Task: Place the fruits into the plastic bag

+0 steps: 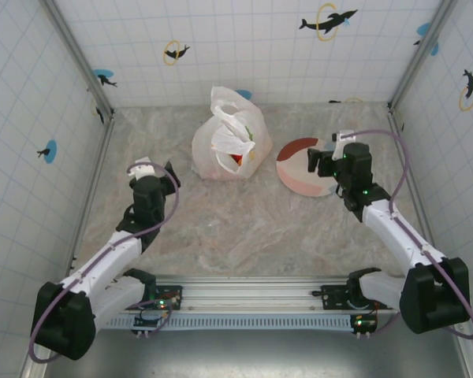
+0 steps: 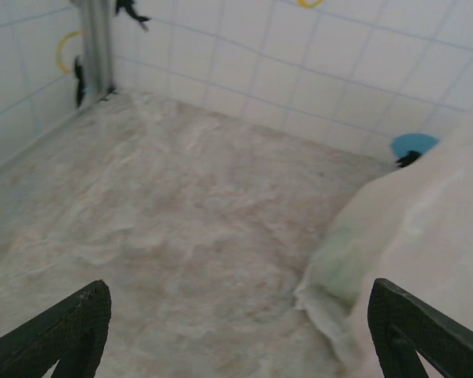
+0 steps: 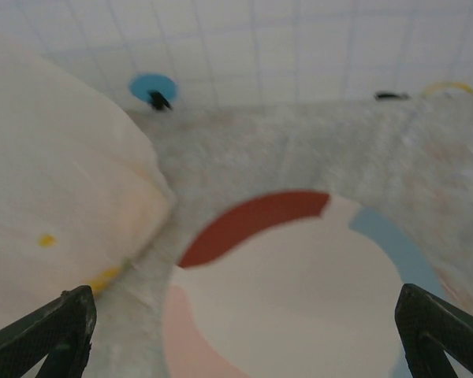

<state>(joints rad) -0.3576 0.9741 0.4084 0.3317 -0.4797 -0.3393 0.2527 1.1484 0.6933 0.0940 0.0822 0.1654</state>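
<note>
The plastic bag (image 1: 230,142) stands upright at the back middle of the table, white and crinkly, its handles up. Red and green fruits (image 1: 237,161) show through its open mouth. My left gripper (image 1: 167,178) hovers to the bag's left. In the left wrist view the left gripper (image 2: 240,339) is open over bare table, with the bag (image 2: 426,228) beside its right finger (image 2: 418,331). My right gripper (image 1: 315,163) is open above the plate. In the right wrist view the right gripper (image 3: 248,339) has nothing between its fingers, and the bag (image 3: 55,205) lies to the left.
A flat round plate (image 1: 296,175) with pink, red and blue rim parts lies right of the bag, also seen as the plate (image 3: 299,291) under my right gripper. Tiled walls with metal corner posts (image 1: 79,55) close in the table on three sides.
</note>
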